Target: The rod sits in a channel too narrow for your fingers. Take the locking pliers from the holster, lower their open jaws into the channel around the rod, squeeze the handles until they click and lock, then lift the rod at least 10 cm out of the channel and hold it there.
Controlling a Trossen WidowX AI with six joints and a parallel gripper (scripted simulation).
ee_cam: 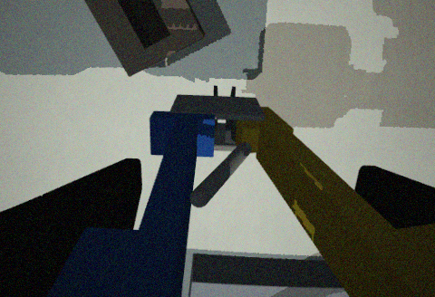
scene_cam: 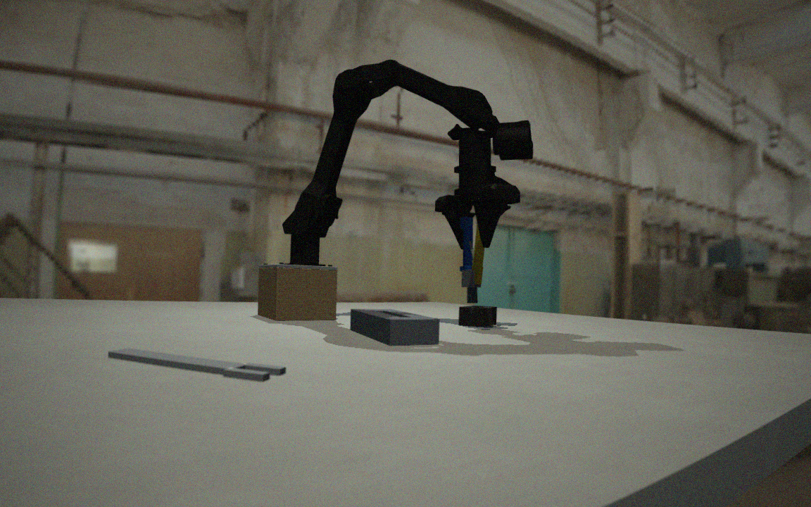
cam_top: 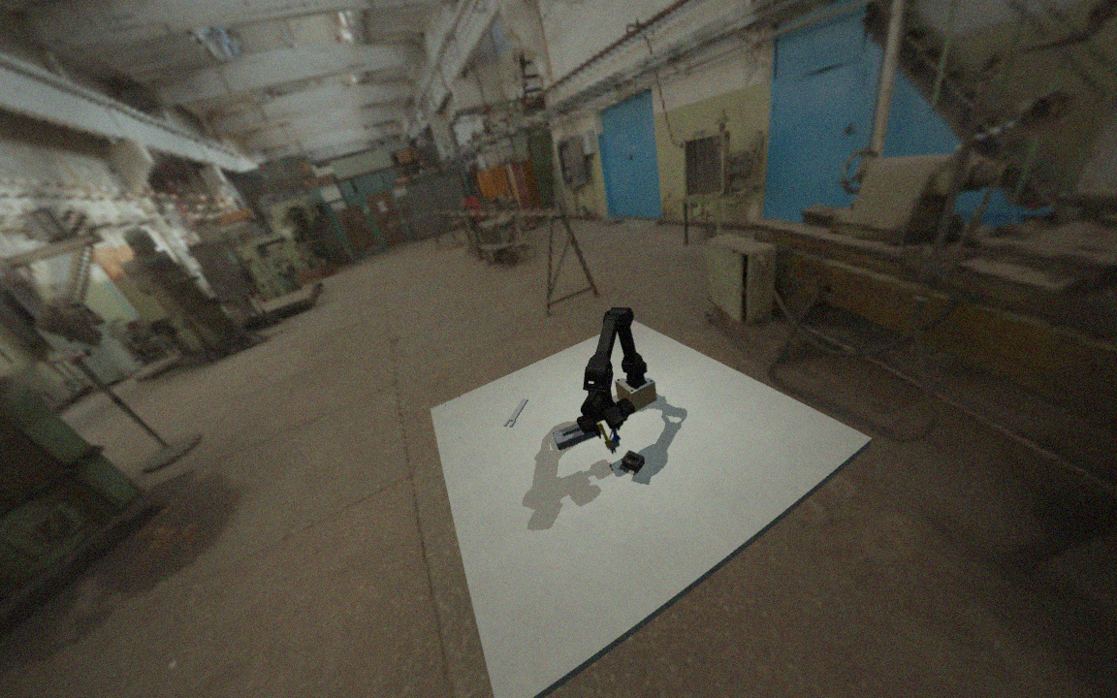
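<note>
Your gripper [cam_top: 604, 418] [scene_cam: 476, 244] [ee_cam: 252, 177] is closed on the pliers [cam_top: 614, 431] [scene_cam: 470, 253] [ee_cam: 217, 106], one finger outside the blue handle and the other outside the yellow, with the handles spread apart. The pliers hang jaws down, out of the holster [cam_top: 632, 460] [scene_cam: 477, 315] [ee_cam: 104, 21]. The step in hand looks like the carry to the channel, so keep enough squeeze to hold the tool without clicking it locked early. The rod itself can't be made out; by the task it should lie in the slot of the grey block [cam_top: 575, 433] [scene_cam: 395, 327] [ee_cam: 267, 272]. That block is lower than the jaw tips and off to one side: left of the pliers in both the top and exterior views, and at the bottom edge of the wrist view, opposite the holster. You have only the one arm, so the reach is its own. The slot runs along the block's long axis, slanting from lower left to upper right in the top view. Judge your wrist turn against that line before lowering, since a tip skewed to it may catch the rim. Once both tips straddle the rod, squeeze until they lock, then lift.
</note>
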